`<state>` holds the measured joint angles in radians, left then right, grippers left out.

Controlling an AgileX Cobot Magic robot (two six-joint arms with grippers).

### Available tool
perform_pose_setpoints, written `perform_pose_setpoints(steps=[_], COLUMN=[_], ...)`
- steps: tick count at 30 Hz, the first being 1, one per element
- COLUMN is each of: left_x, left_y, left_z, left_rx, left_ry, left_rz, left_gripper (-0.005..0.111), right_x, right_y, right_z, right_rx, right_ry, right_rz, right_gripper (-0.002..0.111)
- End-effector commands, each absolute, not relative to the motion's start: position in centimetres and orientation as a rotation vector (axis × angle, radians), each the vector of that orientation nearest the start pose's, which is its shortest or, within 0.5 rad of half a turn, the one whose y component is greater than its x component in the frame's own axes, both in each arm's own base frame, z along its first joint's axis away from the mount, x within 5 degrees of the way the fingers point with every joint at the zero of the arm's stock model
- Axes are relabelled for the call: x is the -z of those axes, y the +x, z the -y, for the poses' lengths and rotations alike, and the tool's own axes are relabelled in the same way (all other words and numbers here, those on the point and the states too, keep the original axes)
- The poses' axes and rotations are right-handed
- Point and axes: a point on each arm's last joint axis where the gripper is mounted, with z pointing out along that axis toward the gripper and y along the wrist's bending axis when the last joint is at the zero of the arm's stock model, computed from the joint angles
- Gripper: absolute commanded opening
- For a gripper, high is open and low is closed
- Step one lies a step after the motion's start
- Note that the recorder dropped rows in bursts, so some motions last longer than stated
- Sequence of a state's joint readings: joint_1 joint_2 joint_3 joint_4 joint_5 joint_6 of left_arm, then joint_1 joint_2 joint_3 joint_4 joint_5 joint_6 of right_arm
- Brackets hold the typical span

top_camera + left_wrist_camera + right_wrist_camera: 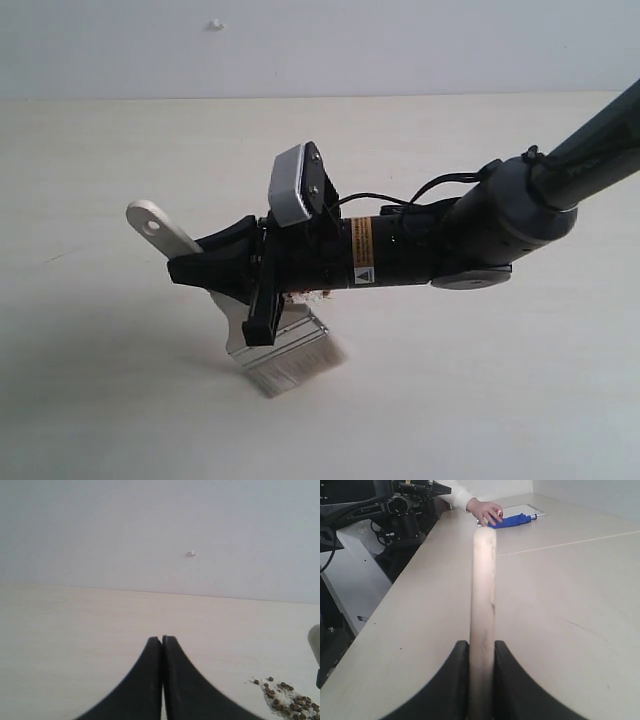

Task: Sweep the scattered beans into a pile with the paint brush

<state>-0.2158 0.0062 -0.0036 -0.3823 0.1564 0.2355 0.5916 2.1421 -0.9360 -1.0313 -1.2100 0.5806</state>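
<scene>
A wide table (100, 400) of pale cream wood fills the scene, and behind it stands a plain grey-white wall (100, 530). In the right wrist view the table runs far back to a person's hand (485, 511) that rests beside a blue object (512, 520).

The dark right arm (520, 200) reaches in over the middle of the table. The right gripper (200, 262) is closed tightly on the light wooden handle of the paint brush (295, 335). The brush is tilted: the handle end with its hole points up and away, and the silver ferrule and pale bristles point down at the table. The bristles are blurred, so I cannot tell if they touch it.

The left gripper (162, 639) has its fingers pressed together with nothing between them.

Near it lies the pile (287, 700), reddish-brown beans (270, 679) on whitish crumbs.

A small white mark (190, 554) sits on the wall.
</scene>
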Motion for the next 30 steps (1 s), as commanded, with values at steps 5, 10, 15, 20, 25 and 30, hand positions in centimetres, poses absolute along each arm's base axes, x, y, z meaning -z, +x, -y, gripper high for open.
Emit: perform_pose_setpoints(steps=[5, 10, 15, 20, 25, 30], left_x=[-20.0, -20.0, -20.0, -20.0, -20.0, -20.0], left_y=[5.4, 5.4, 5.4, 5.4, 5.4, 5.4], left_z=[1.7, 1.7, 1.7, 1.7, 1.7, 1.7], left_rx=[0.326, 0.326, 0.326, 0.326, 0.326, 0.326], left_ry=[0.11, 0.11, 0.11, 0.11, 0.11, 0.11], left_rz=[-1.634, -1.634, -1.634, -1.634, -1.634, -1.634], left_gripper=[0.0, 0.0, 0.0, 0.0, 0.0, 0.0], right_x=[-11.3, -11.2, -11.6, -12.2, -13.5, -15.8], right_y=[28.1, 29.7, 31.0, 31.4, 31.5, 30.8], right_z=[-27.4, -26.3, -25.5, -25.9, -26.1, -26.1], right_rx=[-1.25, -1.221, -1.2, -1.261, -1.319, -1.349], right_ry=[-1.137, -1.095, -1.059, -1.041, -1.039, -1.104], right_rz=[-1.408, -1.422, -1.422, -1.445, -1.455, -1.428], right_gripper=[0.0, 0.0, 0.0, 0.0, 0.0, 0.0])
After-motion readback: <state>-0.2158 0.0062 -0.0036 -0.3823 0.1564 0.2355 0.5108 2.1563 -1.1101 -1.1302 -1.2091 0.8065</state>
